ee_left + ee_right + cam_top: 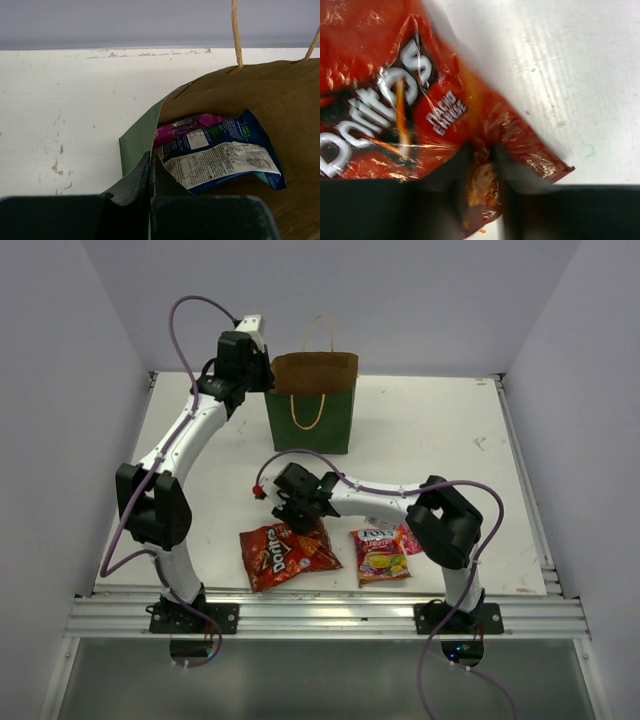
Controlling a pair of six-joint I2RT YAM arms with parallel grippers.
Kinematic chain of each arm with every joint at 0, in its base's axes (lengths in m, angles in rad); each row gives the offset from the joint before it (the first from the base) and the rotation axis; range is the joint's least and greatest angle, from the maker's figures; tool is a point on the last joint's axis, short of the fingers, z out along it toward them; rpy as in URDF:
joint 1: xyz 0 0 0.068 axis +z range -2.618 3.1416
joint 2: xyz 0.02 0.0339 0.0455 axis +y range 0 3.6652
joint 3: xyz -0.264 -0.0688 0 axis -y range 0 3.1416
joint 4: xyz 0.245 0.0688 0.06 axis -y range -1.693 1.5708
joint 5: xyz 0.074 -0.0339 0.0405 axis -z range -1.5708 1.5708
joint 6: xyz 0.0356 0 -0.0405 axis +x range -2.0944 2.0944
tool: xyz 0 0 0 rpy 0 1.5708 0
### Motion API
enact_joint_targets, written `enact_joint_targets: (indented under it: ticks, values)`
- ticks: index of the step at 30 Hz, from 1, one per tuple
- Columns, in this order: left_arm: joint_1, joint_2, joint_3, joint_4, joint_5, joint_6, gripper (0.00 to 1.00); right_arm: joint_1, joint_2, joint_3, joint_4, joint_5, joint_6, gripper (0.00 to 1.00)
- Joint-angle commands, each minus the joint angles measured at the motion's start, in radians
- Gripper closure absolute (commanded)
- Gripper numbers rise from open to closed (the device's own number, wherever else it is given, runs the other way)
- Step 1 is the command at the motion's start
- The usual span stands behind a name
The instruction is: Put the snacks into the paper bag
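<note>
The dark green paper bag (311, 418) stands open at the back of the table, brown inside (280, 100). My left gripper (266, 377) is shut on its left rim (151, 162) and holds it open. Inside lie a blue-white bag (225, 152) and a purple bag (185, 127). The red-orange Doritos bag (287, 552) lies flat near the front edge. My right gripper (300, 517) is at its upper edge, and in the right wrist view the gripper (483, 167) pinches a fold of the Doritos bag (395, 90). A red-yellow fruit-candy packet (380, 552) lies to the right, with a pink packet (409, 538) partly under it.
The right arm's elbow (445, 520) hangs over the pink packet. One of the bag's tan cord handles (320, 330) stands above its rim, the other hangs down over its front. White walls close in the table on three sides, and an aluminium rail (320, 615) runs along the front.
</note>
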State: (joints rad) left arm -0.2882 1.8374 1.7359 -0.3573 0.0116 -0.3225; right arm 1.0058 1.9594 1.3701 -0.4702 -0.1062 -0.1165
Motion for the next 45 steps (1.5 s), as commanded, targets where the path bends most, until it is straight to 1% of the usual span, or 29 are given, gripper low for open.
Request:
enact_joint_targets:
  ticks: [1, 2, 3, 9, 11, 14, 15, 16, 17, 18, 19, 20, 21, 22, 23, 24, 25, 27, 28, 29, 30, 31, 33, 35, 37, 42, 45]
  values:
    - [0.007, -0.072, -0.003, 0.047, 0.008, -0.003, 1.00, 0.001, 0.042, -0.011, -0.007, 0.063, 0.012, 0.83]
    - [0.007, -0.070, -0.003, 0.052, 0.011, -0.006, 1.00, 0.001, 0.041, -0.003, -0.028, 0.078, 0.020, 0.93]
    - [0.007, -0.070, -0.003, 0.052, 0.013, -0.007, 1.00, 0.002, 0.038, -0.002, -0.039, 0.083, 0.021, 1.00]
    - [0.007, -0.067, -0.003, 0.058, 0.022, -0.009, 1.00, 0.002, -0.016, -0.025, -0.039, 0.134, 0.021, 1.00]
    - [0.007, -0.067, 0.004, 0.060, 0.024, -0.009, 1.00, 0.001, -0.049, 0.004, -0.091, 0.160, 0.023, 1.00]
    - [0.007, -0.066, 0.005, 0.060, 0.022, -0.006, 1.00, 0.001, -0.192, 0.098, -0.183, 0.187, 0.038, 1.00]
    - [0.006, -0.064, 0.002, 0.060, 0.022, -0.006, 1.00, 0.001, -0.277, 0.153, -0.198, 0.200, 0.053, 1.00]
    - [0.007, -0.060, 0.001, 0.063, 0.024, -0.007, 1.00, 0.002, -0.310, 0.191, -0.217, 0.215, 0.060, 1.00]
    - [0.007, -0.059, 0.001, 0.063, 0.025, -0.009, 1.00, 0.001, -0.336, 0.236, -0.276, 0.244, 0.064, 1.00]
    - [0.007, -0.055, -0.001, 0.063, 0.028, -0.012, 1.00, 0.001, -0.367, 0.339, -0.312, 0.266, 0.069, 1.00]
    - [0.007, -0.053, 0.001, 0.066, 0.031, -0.012, 1.00, 0.001, -0.372, 0.396, -0.347, 0.293, 0.067, 1.00]
    - [0.007, -0.050, 0.002, 0.067, 0.034, -0.013, 1.00, 0.001, -0.372, 0.456, -0.419, 0.316, 0.067, 1.00]
    - [0.007, -0.046, 0.008, 0.067, 0.036, -0.015, 1.00, 0.002, -0.370, 0.577, -0.453, 0.373, 0.057, 1.00]
    - [0.007, -0.043, 0.013, 0.066, 0.036, -0.015, 1.00, 0.001, -0.358, 0.636, -0.481, 0.404, 0.048, 1.00]
    - [0.007, -0.040, 0.019, 0.066, 0.036, -0.015, 1.00, 0.001, -0.352, 0.750, -0.525, 0.433, 0.034, 1.00]
    - [0.007, -0.035, 0.027, 0.064, 0.036, -0.013, 1.00, 0.001, -0.344, 0.802, -0.533, 0.506, 0.000, 1.00]
    - [0.007, -0.033, 0.031, 0.064, 0.036, -0.015, 1.00, 0.001, -0.331, 0.845, -0.532, 0.543, -0.020, 1.00]
    - [0.007, -0.026, 0.040, 0.063, 0.036, -0.015, 1.00, -0.002, -0.329, 0.900, -0.454, 0.627, -0.099, 1.00]
    - [0.007, -0.024, 0.042, 0.064, 0.037, -0.015, 1.00, -0.007, -0.335, 0.888, -0.396, 0.701, -0.130, 1.00]
    - [0.007, -0.023, 0.047, 0.063, 0.037, -0.016, 1.00, -0.030, -0.343, 0.838, -0.257, 0.721, -0.162, 1.00]
    - [0.007, -0.018, 0.048, 0.064, 0.040, -0.018, 1.00, -0.047, -0.344, 0.808, -0.184, 0.738, -0.214, 1.00]
    - [0.007, -0.017, 0.051, 0.064, 0.044, -0.020, 1.00, -0.068, -0.341, 0.784, -0.054, 0.743, -0.231, 1.00]
    - [0.007, -0.015, 0.059, 0.063, 0.045, -0.020, 1.00, -0.139, -0.297, 0.773, 0.036, 0.735, -0.241, 1.00]
    - [0.007, -0.017, 0.059, 0.060, 0.042, -0.018, 1.00, -0.171, -0.249, 0.791, 0.134, 0.735, -0.255, 1.00]
    - [0.007, -0.023, 0.059, 0.055, 0.036, -0.013, 1.00, -0.202, -0.177, 0.840, 0.207, 0.735, -0.290, 1.00]
    - [0.012, -0.033, 0.045, 0.057, 0.041, -0.013, 1.00, -0.249, -0.032, 0.971, 0.280, 0.698, -0.319, 1.00]
    - [0.011, -0.035, 0.044, 0.058, 0.041, -0.015, 1.00, -0.260, 0.015, 1.023, 0.317, 0.671, -0.342, 1.00]
